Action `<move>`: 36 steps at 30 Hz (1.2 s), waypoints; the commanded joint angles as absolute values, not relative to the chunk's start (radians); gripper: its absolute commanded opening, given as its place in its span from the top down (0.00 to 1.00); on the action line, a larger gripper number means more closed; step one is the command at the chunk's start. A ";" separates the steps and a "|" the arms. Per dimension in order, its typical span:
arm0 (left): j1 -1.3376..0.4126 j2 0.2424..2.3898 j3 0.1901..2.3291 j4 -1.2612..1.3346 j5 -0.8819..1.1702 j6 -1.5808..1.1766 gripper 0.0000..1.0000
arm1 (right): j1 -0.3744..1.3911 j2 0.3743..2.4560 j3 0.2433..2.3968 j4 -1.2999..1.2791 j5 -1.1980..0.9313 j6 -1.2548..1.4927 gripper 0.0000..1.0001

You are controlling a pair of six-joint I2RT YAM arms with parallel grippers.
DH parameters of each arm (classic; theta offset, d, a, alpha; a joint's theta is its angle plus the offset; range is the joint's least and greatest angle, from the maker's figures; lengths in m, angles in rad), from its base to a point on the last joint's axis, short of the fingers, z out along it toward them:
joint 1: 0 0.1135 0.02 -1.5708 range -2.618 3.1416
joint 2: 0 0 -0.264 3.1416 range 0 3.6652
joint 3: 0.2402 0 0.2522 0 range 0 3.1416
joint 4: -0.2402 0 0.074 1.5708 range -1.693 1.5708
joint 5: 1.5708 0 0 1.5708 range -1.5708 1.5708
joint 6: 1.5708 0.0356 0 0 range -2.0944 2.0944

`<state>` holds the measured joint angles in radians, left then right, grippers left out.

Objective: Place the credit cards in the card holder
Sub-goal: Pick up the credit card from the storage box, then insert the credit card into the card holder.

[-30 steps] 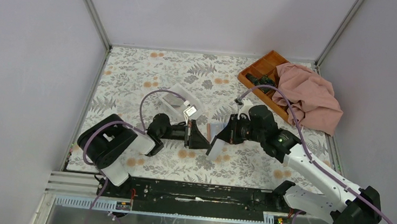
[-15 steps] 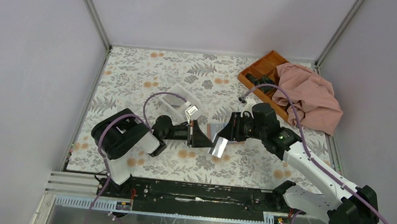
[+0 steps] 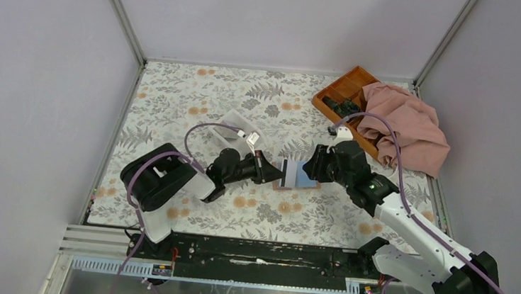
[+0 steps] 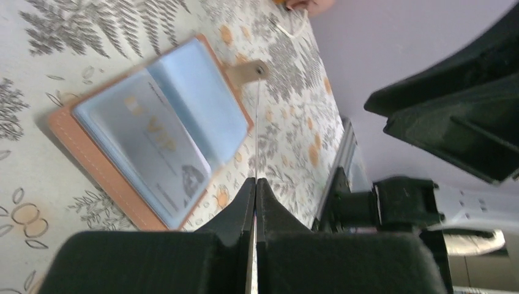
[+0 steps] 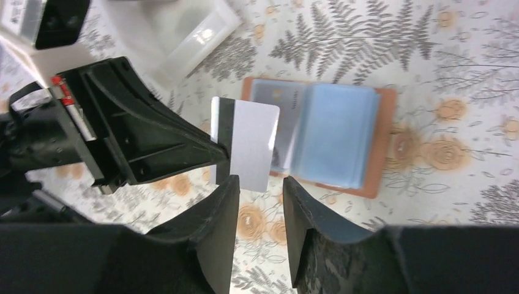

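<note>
Left tool is clamping a thin pale grey plastic card with a black stripe – right tool is hanging with its fingers apart.

Gold letters reading "VIP" are showing on a greyish-blue plastic card sitting in a clear sleeve of the flat tan leather-like bifold card holder, which is lying open on the fern-printed surface; the finer print is too small to read. The left arm is reaching low toward the right, holding the grey card at the holder's edge nearest that arm — the right arm is stretching in from the opposite side, its tool facing the left one over the holder.
</note>
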<state>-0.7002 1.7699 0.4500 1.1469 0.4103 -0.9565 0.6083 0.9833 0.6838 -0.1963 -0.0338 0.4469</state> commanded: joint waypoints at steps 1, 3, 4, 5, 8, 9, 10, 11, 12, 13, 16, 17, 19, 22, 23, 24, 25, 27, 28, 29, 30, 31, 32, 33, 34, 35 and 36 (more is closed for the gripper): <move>-0.729 1.794 0.528 1.009 0.203 -0.971 1.00 | 0.602 1.031 0.679 -0.145 0.132 0.425 0.63; -0.730 1.814 0.543 0.991 0.167 -1.014 1.00 | 0.599 1.078 0.678 -0.132 0.143 0.427 0.73; -0.731 1.822 0.549 0.976 0.149 -1.043 1.00 | 0.596 1.100 0.678 -0.123 0.142 0.427 0.79; -0.730 1.830 0.554 0.966 0.132 -1.067 1.00 | 0.594 1.126 0.679 -0.111 0.141 0.428 0.86; -0.730 1.856 0.567 0.965 0.121 -1.116 1.00 | 0.589 1.196 0.691 -0.096 0.149 0.427 0.98; -0.731 1.861 0.573 0.960 0.121 -1.123 1.00 | 0.588 1.215 0.696 -0.095 0.157 0.425 1.00; -0.732 1.865 0.580 0.952 0.120 -1.130 1.00 | 0.585 1.234 0.698 -0.092 0.167 0.424 1.00; -0.732 1.870 0.584 0.944 0.120 -1.136 1.00 | 0.583 1.256 0.701 -0.089 0.175 0.422 1.00; -0.733 1.874 0.589 0.940 0.122 -1.140 1.00 | 0.578 1.273 0.705 -0.088 0.182 0.422 1.00; -0.733 1.880 0.594 0.939 0.127 -1.144 1.00 | 0.574 1.290 0.708 -0.090 0.188 0.421 1.00; -0.732 1.891 0.608 0.931 0.136 -1.154 1.00 | 0.562 1.330 0.712 -0.083 0.198 0.422 1.00; -0.732 1.893 0.611 0.932 0.142 -1.157 1.00 | 0.558 1.340 0.711 -0.079 0.201 0.423 1.00; -0.732 1.900 0.618 0.932 0.157 -1.167 1.00 | 0.550 1.359 0.713 -0.077 0.204 0.423 1.00; -0.732 1.904 0.626 0.930 0.170 -1.182 1.00 | 0.538 1.384 0.716 -0.073 0.207 0.426 1.00; -0.732 1.905 0.627 0.930 0.178 -1.185 1.00 | 0.535 1.391 0.717 -0.073 0.206 0.427 1.00; -0.732 1.906 0.631 0.928 0.188 -1.189 1.00 | 0.532 1.395 0.716 -0.073 0.207 0.428 1.00; -0.731 1.905 0.635 0.921 0.195 -1.189 1.00 | 0.528 1.397 0.716 -0.072 0.207 0.429 1.00; -0.730 1.893 0.639 0.891 0.197 -1.176 1.00 | 0.522 1.399 0.712 -0.068 0.207 0.432 1.00; -0.730 1.884 0.640 0.874 0.196 -1.168 1.00 | 0.520 1.399 0.712 -0.068 0.208 0.431 1.00; -0.729 1.880 0.642 0.858 0.197 -1.161 1.00 | 0.516 1.400 0.712 -0.069 0.208 0.432 1.00; -0.730 1.875 0.644 0.848 0.199 -1.158 1.00 | 0.513 1.403 0.712 -0.068 0.209 0.431 1.00; -0.728 1.871 0.645 0.842 0.207 -1.158 1.00 | 0.510 1.407 0.714 -0.068 0.209 0.431 1.00; -0.727 1.868 0.648 0.836 0.213 -1.157 1.00 | 0.506 1.410 0.715 -0.067 0.207 0.431 1.00; -0.727 1.865 0.651 0.829 0.217 -1.157 1.00 | 0.502 1.414 0.714 -0.067 0.205 0.430 1.00; -0.727 1.863 0.653 0.823 0.217 -1.157 1.00 | 0.500 1.420 0.716 -0.067 0.203 0.431 1.00; -0.727 1.864 0.653 0.821 0.218 -1.158 1.00 | 0.499 1.425 0.717 -0.067 0.200 0.431 1.00; -0.728 1.863 0.652 0.821 0.221 -1.163 1.00 | 0.498 1.433 0.719 -0.067 0.198 0.433 1.00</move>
<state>-0.7265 1.8881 0.6292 0.8494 0.1993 -1.1725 0.5106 1.4105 0.6834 -0.0929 0.1753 0.4335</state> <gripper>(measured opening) 0.011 0.011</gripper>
